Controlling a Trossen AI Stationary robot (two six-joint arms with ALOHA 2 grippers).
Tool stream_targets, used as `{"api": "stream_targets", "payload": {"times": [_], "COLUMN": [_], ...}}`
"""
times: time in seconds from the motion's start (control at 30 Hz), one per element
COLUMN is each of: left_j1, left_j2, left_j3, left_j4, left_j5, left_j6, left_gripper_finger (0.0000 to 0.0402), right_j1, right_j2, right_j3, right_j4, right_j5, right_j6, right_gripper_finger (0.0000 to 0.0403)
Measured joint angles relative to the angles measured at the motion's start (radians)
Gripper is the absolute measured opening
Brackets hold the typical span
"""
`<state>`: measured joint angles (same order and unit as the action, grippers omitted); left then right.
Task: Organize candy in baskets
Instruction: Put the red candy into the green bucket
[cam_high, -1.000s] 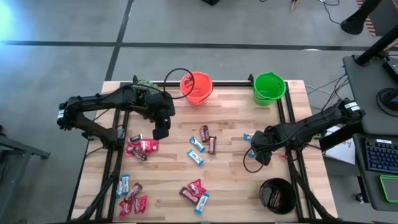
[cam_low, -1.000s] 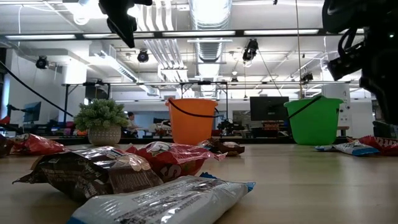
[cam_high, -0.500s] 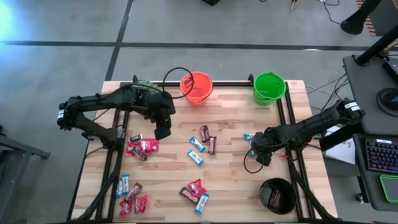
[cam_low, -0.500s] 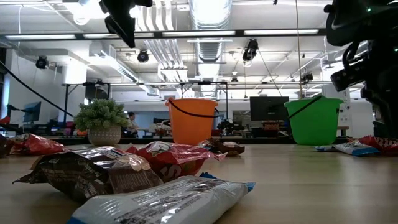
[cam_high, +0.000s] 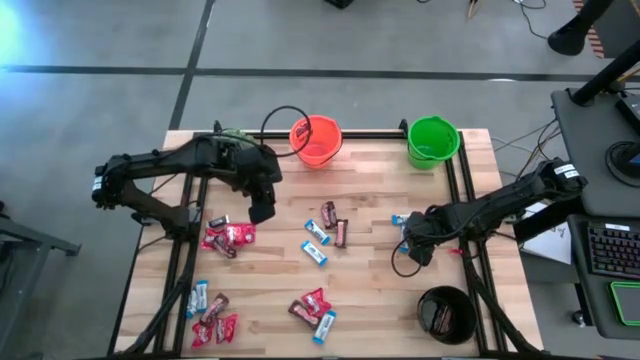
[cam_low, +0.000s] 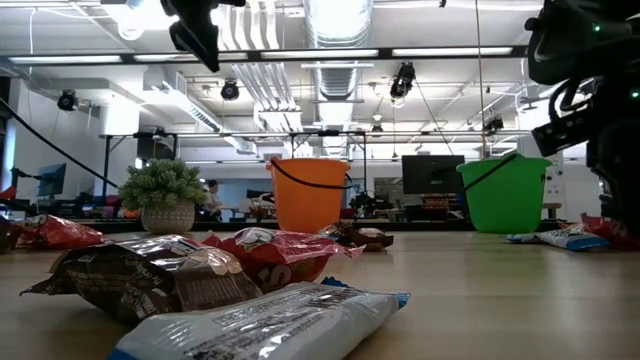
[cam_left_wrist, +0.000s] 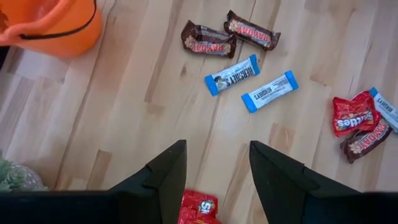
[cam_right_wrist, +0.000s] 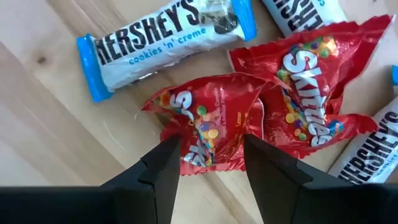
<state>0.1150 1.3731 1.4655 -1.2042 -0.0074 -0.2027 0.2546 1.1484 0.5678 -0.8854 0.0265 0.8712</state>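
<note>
Nearest edge of the wooden slat table (cam_high: 370, 285), on the right, there's the round black plastic bucket (cam_high: 446, 314). Wrapped candy bars (cam_high: 316, 241) in red, blue-white and brown lie scattered mid-table. Right gripper (cam_right_wrist: 206, 163), jaws open, sits low over a crinkly red Skittles pack (cam_right_wrist: 208, 124); left gripper (cam_left_wrist: 214, 165) hovers open too. Far edge: orange bucket (cam_high: 316, 140), green bucket (cam_high: 433, 141).

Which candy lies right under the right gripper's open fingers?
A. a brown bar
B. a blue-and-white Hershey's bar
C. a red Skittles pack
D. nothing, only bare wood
C: in the right wrist view, the right gripper is open with its two dark fingers on either side of a red Skittles pack; the Hershey's bar lies farther off, beside it.
</note>
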Motion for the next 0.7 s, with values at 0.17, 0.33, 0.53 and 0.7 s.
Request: {"api": "stream_targets", "payload": {"times": [0.17,0.33,0.53,0.7], "left_j1": [0.0,0.0,0.0,0.0], "left_j2": [0.0,0.0,0.0,0.0], "left_j3": [0.027,0.051,0.065,0.066], "left_j4": [0.001,-0.001,-0.001,-0.004], "left_j5": [0.0,0.0,0.0,0.0], "left_j6": [0.01,0.027,0.033,0.033], "left_gripper_finger": [0.0158,0.0158,0.0158,0.0158], "right_j1": [0.0,0.0,0.0,0.0], "right_j2": [0.0,0.001,-0.001,-0.001], "right_j3": [-0.012,-0.016,-0.031,-0.049], "right_j4": [0.023,0.043,0.051,0.052], "right_j5": [0.0,0.0,0.0,0.003], "right_j6": [0.009,0.011,0.055,0.094], "right_gripper_finger": [0.0164,0.0144,0.0076,0.0019]}}
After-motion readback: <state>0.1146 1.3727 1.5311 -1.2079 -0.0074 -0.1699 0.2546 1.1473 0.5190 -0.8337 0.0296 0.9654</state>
